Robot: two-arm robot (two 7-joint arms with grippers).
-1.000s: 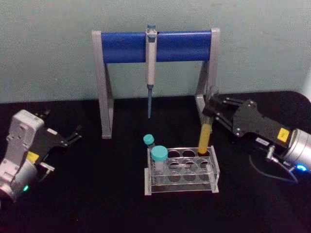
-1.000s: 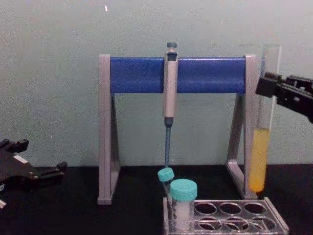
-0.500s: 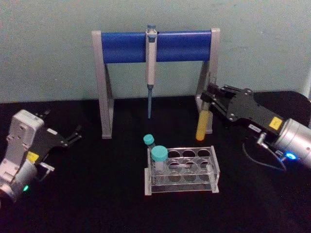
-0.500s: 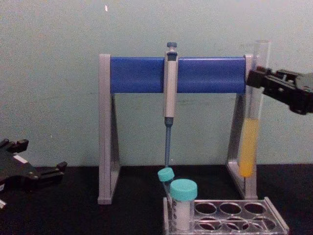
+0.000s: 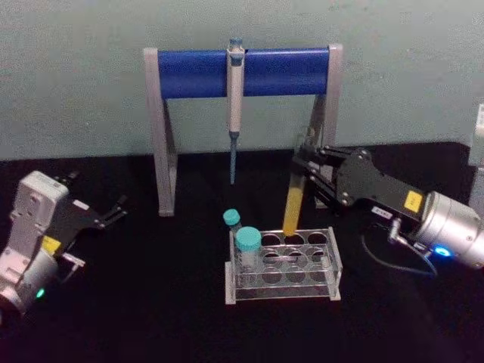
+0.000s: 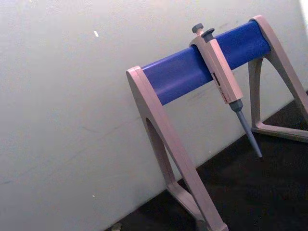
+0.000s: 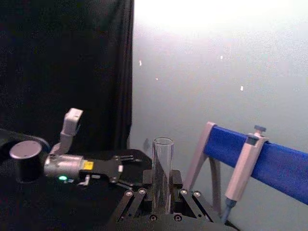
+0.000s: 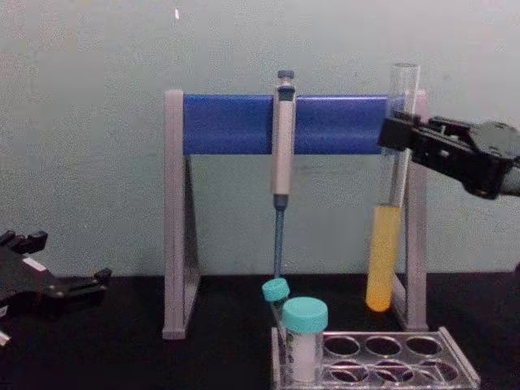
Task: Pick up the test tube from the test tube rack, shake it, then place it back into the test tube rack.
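Note:
The test tube (image 5: 293, 206) is a long clear glass tube with yellow liquid in its lower part. It hangs slightly tilted, its round bottom just above the back row of the test tube rack (image 5: 333, 262). My right gripper (image 5: 304, 168) is shut on its upper part, below the open mouth. From the chest, the test tube (image 8: 382, 256) hangs clear of the rack (image 8: 457, 359), with the right gripper (image 8: 396, 135) coming in from the right. In the right wrist view the tube (image 7: 162, 163) stands between the closed fingers. My left gripper (image 5: 97, 190) rests open at the left, away from the rack.
Two teal-capped tubes (image 5: 247, 240) (image 5: 231, 218) stand in the rack's left holes. Behind the rack is a grey-and-blue stand (image 5: 197, 73) with a grey pipette (image 5: 235, 91) hanging from it, close behind the held tube. The table is black, with free room in front and to the left.
The right gripper lifted the tube out of the rack's back right hole, then carried it left to above the back row's middle. The left arm has not moved.

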